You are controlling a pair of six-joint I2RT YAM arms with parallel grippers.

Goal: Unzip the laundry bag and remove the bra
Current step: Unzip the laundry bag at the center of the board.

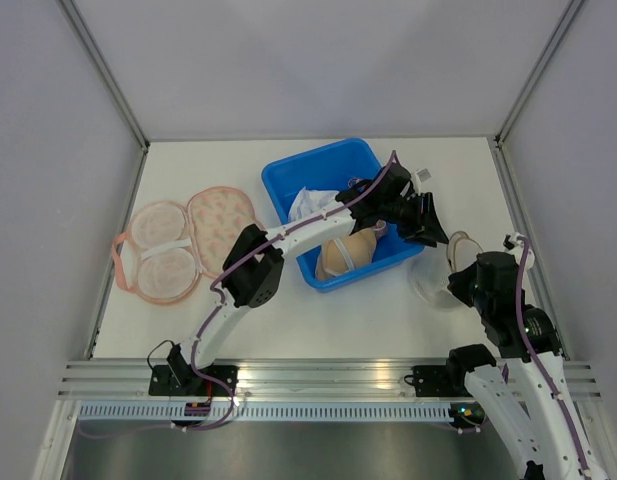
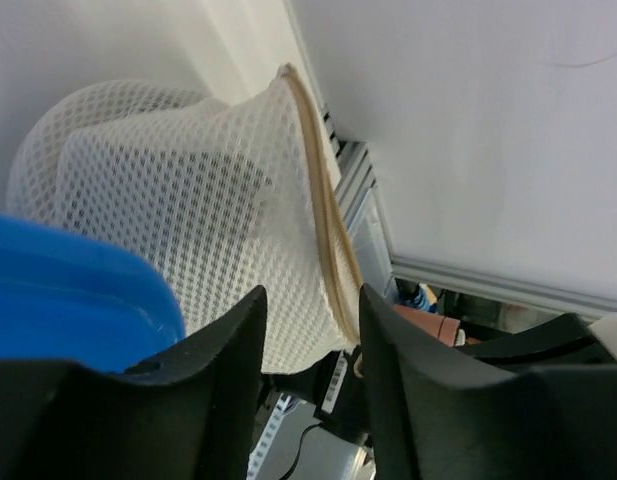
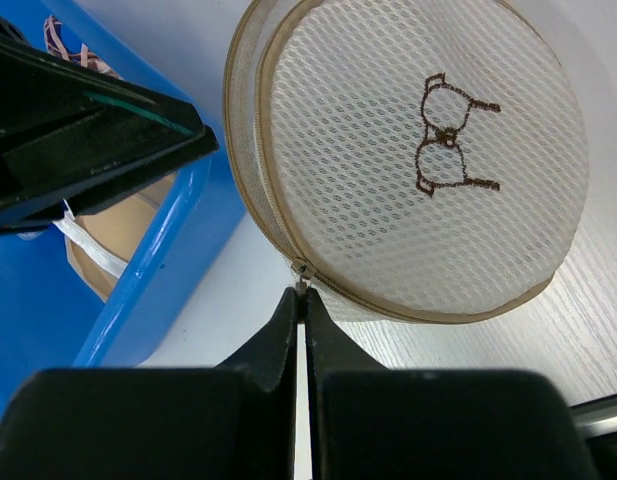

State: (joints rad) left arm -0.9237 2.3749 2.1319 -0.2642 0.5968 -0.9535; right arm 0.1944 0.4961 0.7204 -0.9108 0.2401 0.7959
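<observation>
The round white mesh laundry bag with a tan zipper and a brown bra emblem is held up by my right gripper, right of the blue bin. It is zipped, and whatever is inside is hidden. My right gripper is shut on the zipper pull at the bag's near edge. My left gripper is open, and the bag's tan-edged rim is just beyond its fingertips. In the top view the left gripper reaches over the bin to the bag, and the right gripper is beside it.
The blue bin at centre holds a beige bra and white cloth. A pink floral bra lies open on the table's left side. The left arm stretches across the bin. Grey walls enclose the table.
</observation>
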